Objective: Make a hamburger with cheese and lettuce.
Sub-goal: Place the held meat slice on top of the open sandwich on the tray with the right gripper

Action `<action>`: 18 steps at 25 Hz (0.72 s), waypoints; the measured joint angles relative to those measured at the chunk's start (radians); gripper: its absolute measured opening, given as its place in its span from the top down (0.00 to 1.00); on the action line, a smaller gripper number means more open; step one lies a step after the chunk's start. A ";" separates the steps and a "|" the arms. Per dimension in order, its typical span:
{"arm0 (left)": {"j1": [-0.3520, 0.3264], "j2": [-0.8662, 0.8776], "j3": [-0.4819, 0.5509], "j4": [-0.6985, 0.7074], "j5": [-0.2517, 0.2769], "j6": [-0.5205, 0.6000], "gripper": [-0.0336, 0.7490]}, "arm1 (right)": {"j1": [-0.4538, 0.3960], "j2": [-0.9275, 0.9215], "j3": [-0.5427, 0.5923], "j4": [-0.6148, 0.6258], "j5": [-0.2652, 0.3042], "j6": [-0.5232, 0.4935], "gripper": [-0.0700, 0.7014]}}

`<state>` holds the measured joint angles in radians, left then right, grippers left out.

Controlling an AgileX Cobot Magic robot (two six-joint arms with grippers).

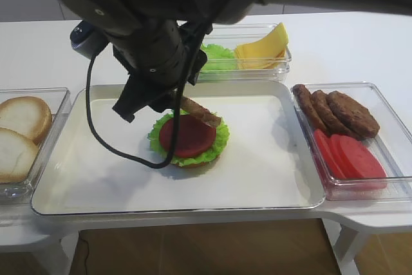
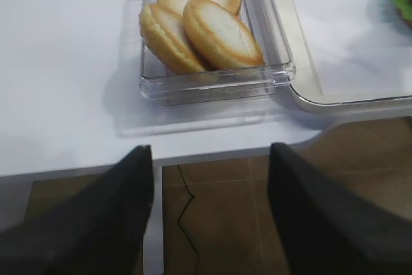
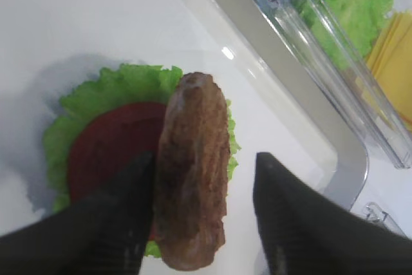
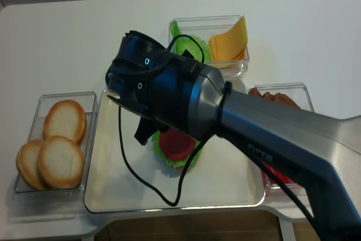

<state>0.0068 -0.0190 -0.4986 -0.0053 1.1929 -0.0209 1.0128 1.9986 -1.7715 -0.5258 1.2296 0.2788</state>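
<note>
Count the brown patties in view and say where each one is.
4. Three patties overlap in the clear box at the tray's right, above the tomato slices. The fourth patty stands tilted between the right gripper's open jaws over the hamburger. The arm may hide others.

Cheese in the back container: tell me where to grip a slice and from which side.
Judging by pose, grip the raised corner of the cheese, coming from above. The slices lean tilted in the clear container, so that upper edge sticks free beside the lettuce.
</note>
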 joint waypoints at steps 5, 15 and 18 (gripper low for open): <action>0.000 0.000 0.000 0.000 0.000 0.000 0.42 | 0.000 0.000 0.000 0.028 0.000 0.000 0.37; 0.000 0.000 0.000 0.000 0.000 0.000 0.42 | 0.000 0.000 0.000 0.101 0.000 0.000 0.27; 0.000 0.000 0.000 0.000 0.000 0.000 0.42 | 0.000 0.000 0.000 0.109 0.000 0.000 0.25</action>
<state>0.0068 -0.0190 -0.4986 -0.0053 1.1929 -0.0209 1.0128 1.9986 -1.7715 -0.4169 1.2296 0.2788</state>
